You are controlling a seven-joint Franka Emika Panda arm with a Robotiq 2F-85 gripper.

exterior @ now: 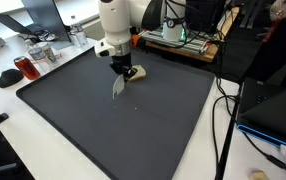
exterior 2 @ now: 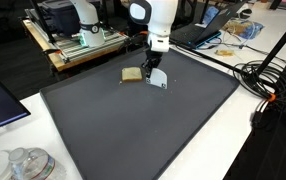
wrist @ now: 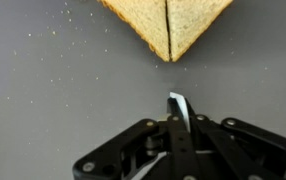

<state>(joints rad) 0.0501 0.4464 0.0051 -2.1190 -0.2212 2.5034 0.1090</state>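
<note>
So the tool (wrist: 178, 124) is clamped fully shut on a thin pale blade (wrist: 179, 104). It looks like a broad, flat scraper, though I can't say for sure at this resolution. The blade sticks out past the fingertips and hangs pointing down at the dark mat (exterior: 103, 130) that covers the worktop (exterior: 13, 145).

Gripping it by one end makes sense, since that leaves the working edge free and out in front.

The slice of bread (wrist: 168, 25) lies flat on the mat just beyond the blade tip, near it but not touching. From the wrist view a seam runs straight down through the bread's corner, so it reads as two halves pushed together. Crumbs are scattered over the mat around it. The blade lines up pretty much with that seam.

In both exterior views the arm stands almost straight up over the spot, with the bread right beside it.
</note>
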